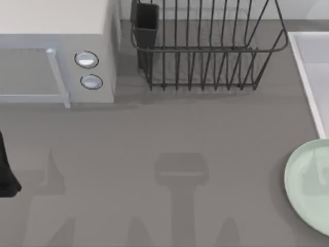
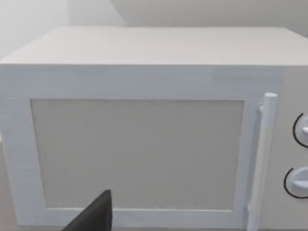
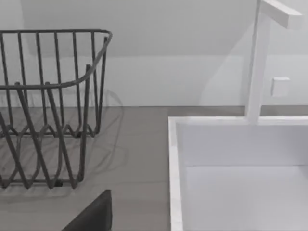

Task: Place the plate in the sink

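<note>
The pale mint-green plate [image 1: 308, 185] lies flat on the grey counter at the right edge of the top view, partly cut off by that edge. Just behind it stands the sink [image 1: 308, 77], a light grey-white basin with a raised rim, also seen close up in the right wrist view as the sink [image 3: 178, 144] with a white tap behind it. A dark part of my right gripper [image 3: 94, 216] juts in low in the right wrist view, facing the sink and rack. My left arm [image 1: 6, 172] sits at the far left edge, its gripper [image 2: 94, 216] facing the microwave door.
A white microwave [image 1: 56, 56] with two knobs stands at the back left. A black wire dish rack [image 1: 205, 46] with a dark cup holder stands at the back centre, left of the sink. Open grey counter [image 1: 154, 154] spreads across the middle.
</note>
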Robot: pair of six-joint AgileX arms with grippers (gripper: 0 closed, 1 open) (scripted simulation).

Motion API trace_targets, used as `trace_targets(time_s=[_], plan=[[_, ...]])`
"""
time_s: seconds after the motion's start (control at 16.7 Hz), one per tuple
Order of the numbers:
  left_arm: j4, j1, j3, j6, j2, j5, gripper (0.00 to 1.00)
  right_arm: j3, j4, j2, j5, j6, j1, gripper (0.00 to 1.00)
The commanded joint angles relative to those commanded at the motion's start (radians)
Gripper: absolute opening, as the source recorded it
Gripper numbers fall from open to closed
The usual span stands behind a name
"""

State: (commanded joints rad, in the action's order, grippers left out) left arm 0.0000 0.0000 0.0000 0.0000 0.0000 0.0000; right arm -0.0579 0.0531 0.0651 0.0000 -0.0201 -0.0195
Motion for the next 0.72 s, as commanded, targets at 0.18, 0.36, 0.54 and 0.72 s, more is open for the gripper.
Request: trace_targets(time_s=[0.18,0.36,0.54,0.72], plan=[[0.000,0.000,0.000,0.000,0.000,0.000,1.00,-0.126,0.115,0.160,0.000,-0.044,-0.042,1.00],[0.000,0.000,0.000,0.000,0.000,0.000,1.00,-0.297,0.272,0.399,0.000,-0.103,-0.100,1.00],[0.000,0.000,0.000,0.000,0.000,0.000,1.00,-0.491,0.449,0.686,0.000,-0.170,-0.165,1.00],[0.000,0.000,0.000,0.000,0.000,0.000,1.00,-0.686,0.628,0.984,0.000,-0.237,-0.231,1.00]])
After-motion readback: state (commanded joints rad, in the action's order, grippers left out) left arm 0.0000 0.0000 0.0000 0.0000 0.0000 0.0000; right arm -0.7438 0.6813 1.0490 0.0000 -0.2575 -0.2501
